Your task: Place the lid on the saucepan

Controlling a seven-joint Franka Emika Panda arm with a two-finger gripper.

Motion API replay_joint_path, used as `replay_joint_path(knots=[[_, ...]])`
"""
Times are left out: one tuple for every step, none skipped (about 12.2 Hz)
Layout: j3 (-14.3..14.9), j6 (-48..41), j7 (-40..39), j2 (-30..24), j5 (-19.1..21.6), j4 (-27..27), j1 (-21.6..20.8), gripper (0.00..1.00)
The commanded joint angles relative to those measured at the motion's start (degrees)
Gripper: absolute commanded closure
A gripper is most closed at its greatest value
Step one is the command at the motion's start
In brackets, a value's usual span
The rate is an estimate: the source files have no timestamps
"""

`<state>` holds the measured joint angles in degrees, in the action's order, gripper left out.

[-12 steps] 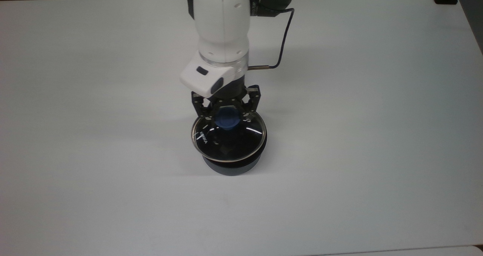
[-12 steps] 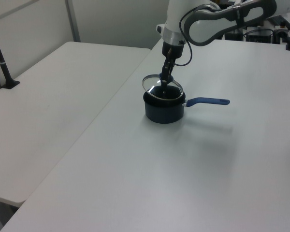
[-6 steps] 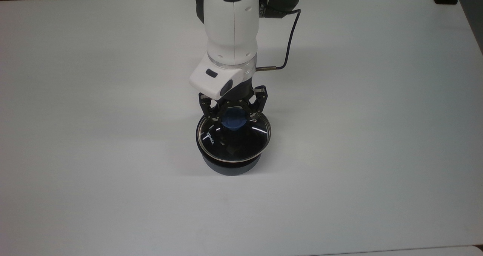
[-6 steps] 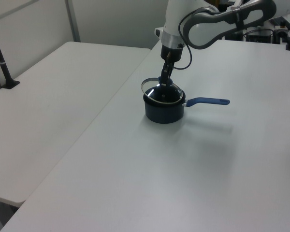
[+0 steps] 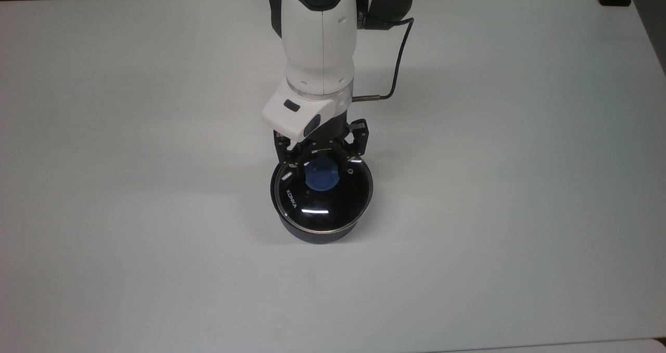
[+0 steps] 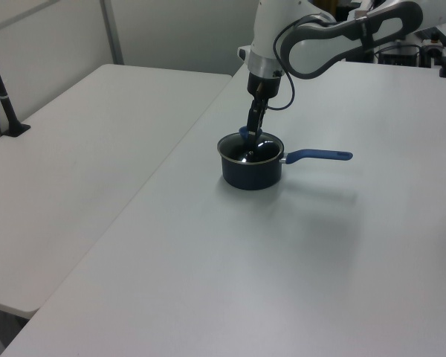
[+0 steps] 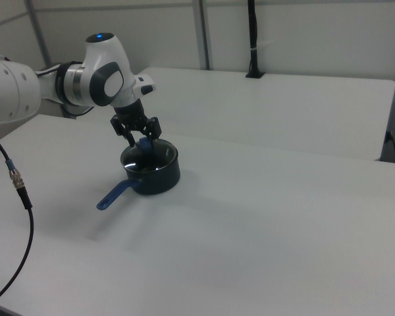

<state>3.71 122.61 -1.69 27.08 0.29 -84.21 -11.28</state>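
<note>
A: Where does the pan [image 6: 250,169] point?
B: Its handle [image 6: 320,155] runs to the left view's right, on the table [image 6: 297,253].
A: And the lid [image 5: 322,203]?
B: Tilted before, now flat on the pan. The claw [image 5: 321,161] is spread around the knob [image 5: 320,176].

Top view: the saucepan [image 5: 321,228] stands on the table [image 5: 156,186] at frame centre, slightly below the middle. The lid [image 5: 322,202] lies level on its rim. The gripper [image 5: 321,164] sits directly above the lid's upper part, a finger on either side of the knob [image 5: 320,177]. Left view: the handle [image 6: 320,155] extends toward the left view's right; right view: toward the lower left.
</note>
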Motion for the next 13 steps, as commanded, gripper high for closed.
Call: replay_joint_path(knots=[[0.95,-3.23,0.72,-1.67,-0.72,-0.26,-0.15,0.0],[1.04,-6.82,0.81,-3.76,-1.16,-0.26,0.12,0.0],[1.13,-10.95,0.9,-6.31,-1.17,-0.6,0.55,0.0],[1.13,-16.12,2.38,-9.03,-1.25,-0.78,0.99,0.0],[1.13,-20.35,4.83,-11.49,-1.86,-1.22,1.61,0.0],[1.04,-23.35,6.94,-14.56,-3.17,-2.53,1.96,0.0],[0.95,-24.95,7.22,-17.38,-3.27,-4.02,2.49,0.0],[0.78,-26.88,7.23,-19.67,-3.28,-4.99,3.28,0.0],[0.43,-28.46,7.23,-21.26,-3.36,-5.09,4.33,0.0],[0.25,-30.22,7.23,-22.58,-3.36,-5.09,5.38,0.0],[0.25,-31.28,6.88,-23.72,-3.28,-5.18,6.0,0.0],[0.25,-31.47,6.7,-23.82,-3.28,-5.18,6.1,0.0],[0.33,-31.55,6.7,-23.91,-3.36,-5.09,6.01,0.0]])
